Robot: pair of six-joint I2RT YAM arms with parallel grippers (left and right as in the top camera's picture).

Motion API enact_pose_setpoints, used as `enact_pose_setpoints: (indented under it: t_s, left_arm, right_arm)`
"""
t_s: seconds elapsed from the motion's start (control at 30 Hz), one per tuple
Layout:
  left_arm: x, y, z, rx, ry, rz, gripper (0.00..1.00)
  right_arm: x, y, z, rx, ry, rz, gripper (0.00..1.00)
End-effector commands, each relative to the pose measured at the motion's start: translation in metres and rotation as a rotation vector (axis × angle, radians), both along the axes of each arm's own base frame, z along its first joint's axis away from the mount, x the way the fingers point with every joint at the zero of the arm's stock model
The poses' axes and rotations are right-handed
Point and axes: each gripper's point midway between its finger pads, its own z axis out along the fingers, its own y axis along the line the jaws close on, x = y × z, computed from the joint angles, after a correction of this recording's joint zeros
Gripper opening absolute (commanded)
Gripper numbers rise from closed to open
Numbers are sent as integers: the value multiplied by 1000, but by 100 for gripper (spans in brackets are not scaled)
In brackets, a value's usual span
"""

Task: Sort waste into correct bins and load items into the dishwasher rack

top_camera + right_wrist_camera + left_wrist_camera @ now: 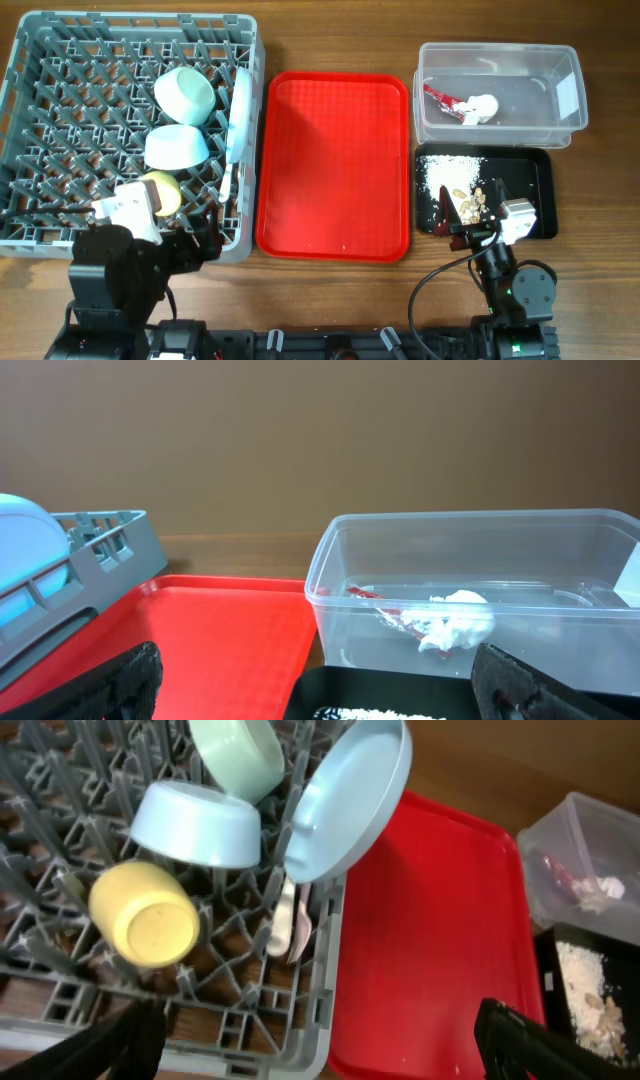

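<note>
The grey dishwasher rack [60,30] holds a pale green bowl, a pale blue bowl, a white plate [240,112] standing on edge, a yellow cup [163,192] on its side, and white cutlery [285,920]. My left gripper [205,235] [320,1060] hangs open over the rack's near right corner, holding nothing. The clear tub [560,60] contains the red wrapper [440,100] and the tissue ball [482,106]. Rice-like crumbs [445,172] lie in the black tray [545,190]. Over that tray's near edge, my right gripper [468,212] [320,695] is open and holds nothing.
A large flat red serving tray [335,165] lies between the rack and the two bins, with nothing on it. Bare wooden table [330,35] shows around everything. Both arm bases stand at the near edge.
</note>
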Motion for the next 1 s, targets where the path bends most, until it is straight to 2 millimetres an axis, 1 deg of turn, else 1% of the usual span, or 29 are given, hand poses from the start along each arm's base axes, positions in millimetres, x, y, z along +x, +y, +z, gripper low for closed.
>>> enact_pose_setpoints:
  t_s: [0.0,0.03,0.13,0.23,0.3,0.4,0.47,0.53,0.6,0.63,0.97]
  left_arm:
    - [-9,6,1,38,-59,9,100]
    - [-7,8,-2,42,-91,19,100]
    - [6,6,-26,28,-201,22,100]
    - [22,-3,-47,-4,-332,-16,100]
    - [32,-9,-57,-23,-428,-43,100]
    - [43,-11,-59,-32,-562,-52,100]
    - [48,-9,-59,-29,-620,-41,100]
    - [51,-5,-63,-21,-640,-16,100]
    - [53,-4,-79,-18,-604,-12,100]
    - [53,-5,-85,-18,-592,-14,100]
    - [53,-5,-84,-18,-595,-13,100]
  right_arm:
    - [-2,4,3,11,-12,23,100]
    - [-2,4,3,11,-12,23,100]
    - [-2,4,3,11,-12,23,100]
    - [-2,4,3,11,-12,23,100]
    - [-2,4,3,11,-12,23,100]
    - [-2,4,3,11,-12,23,100]
    - [-2,4,3,11,-12,23,100]
    - [-2,4,3,11,-12,23,100]
    - [-2,4,3,11,-12,23,100]
    - [-2,4,3,11,-12,23,100]
    - [-2,4,3,11,-12,23,100]
